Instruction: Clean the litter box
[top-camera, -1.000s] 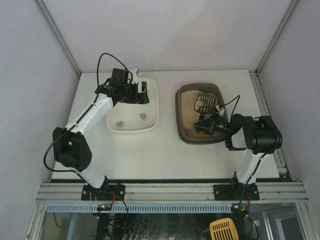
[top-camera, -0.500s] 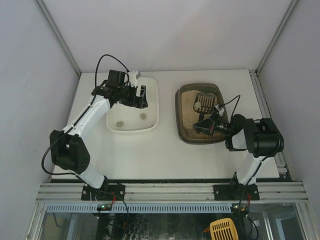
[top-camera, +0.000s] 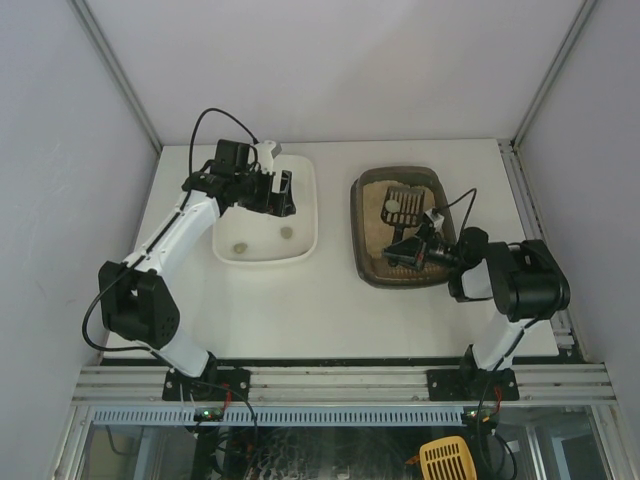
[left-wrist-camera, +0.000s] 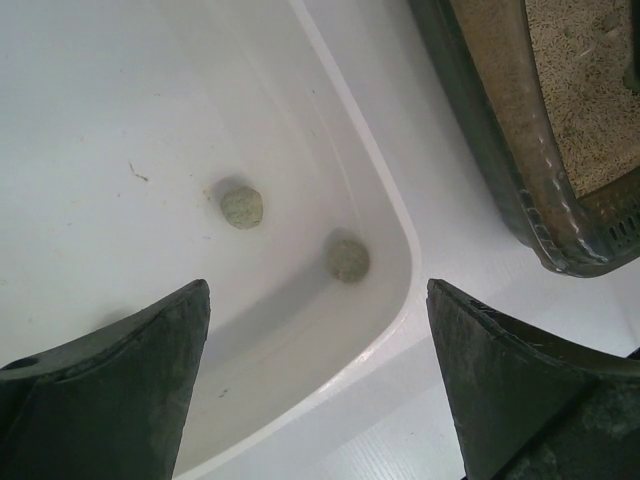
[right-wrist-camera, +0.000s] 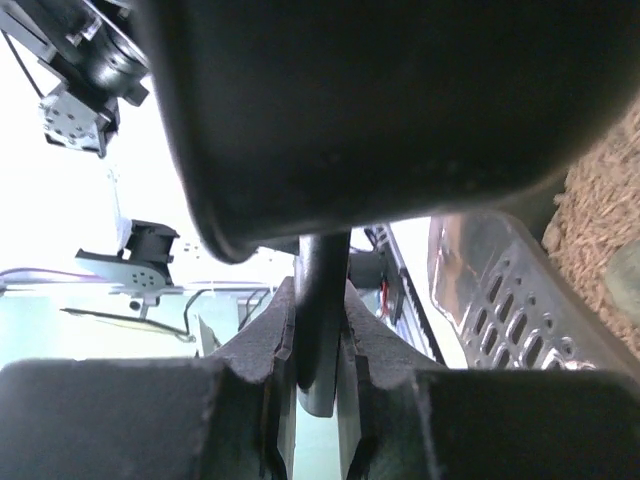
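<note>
L gripper (top-camera: 281, 194) hangs over the far part of the white tub (top-camera: 300, 256), fingers wide apart, nothing btwn them. In the tub's bottom are 2 grey-green lumps: one lump (left-wrist-camera: 241, 208) mid-floor, the other lump (left-wrist-camera: 348, 260) near a rounded corner, a bit apart.

Litter box (top-camera: 357, 215) sits on the table (top-camera: 330, 300) to the right of the tub, not touching it, w/ beige sand (right-wrist-camera: 600, 225) inside.

R gripper (top-camera: 408, 247) is over the box's near end, fingers clamped tight on the dark handle (right-wrist-camera: 321, 300) of a slotted scoop (top-camera: 400, 203). Scoop head lies toward the box's far end, w/ a small pale round bit on it. Can't tell if the head touches the sand.
</note>
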